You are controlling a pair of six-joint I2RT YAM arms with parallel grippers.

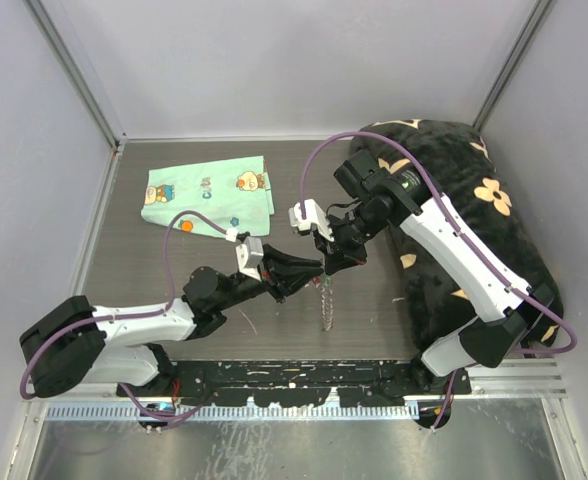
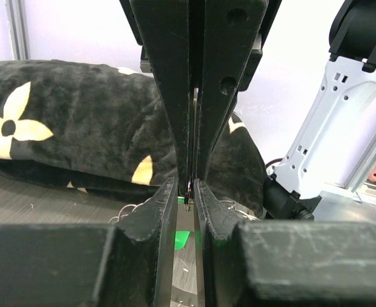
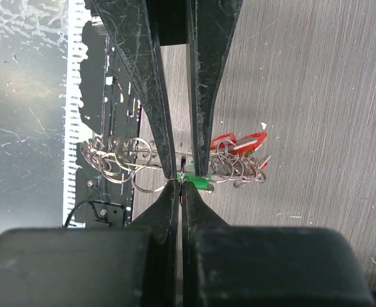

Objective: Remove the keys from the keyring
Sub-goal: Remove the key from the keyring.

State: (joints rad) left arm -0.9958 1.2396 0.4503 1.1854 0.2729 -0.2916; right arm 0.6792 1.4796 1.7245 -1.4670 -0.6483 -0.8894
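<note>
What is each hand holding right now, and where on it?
The right hand is shut on the keyring, pinching its wire mid-bunch beside a green key. Whether the left hand grips anything cannot be told.

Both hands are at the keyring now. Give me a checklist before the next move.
1. Right hand shut on the keyring: ok.
2. Left hand gripping a key: cannot tell; a narrow gap shows between its fingers.
3. Which piece sits in that gap: cannot tell, too small.
4. Keys separated from the ring: not ok; red and green heads are bunched at the fingertips.
5. Room between the hands: not ok; their tips meet almost nose to nose.
6. Mint cloth out of the way: ok, it lies apart at the far left.
</note>
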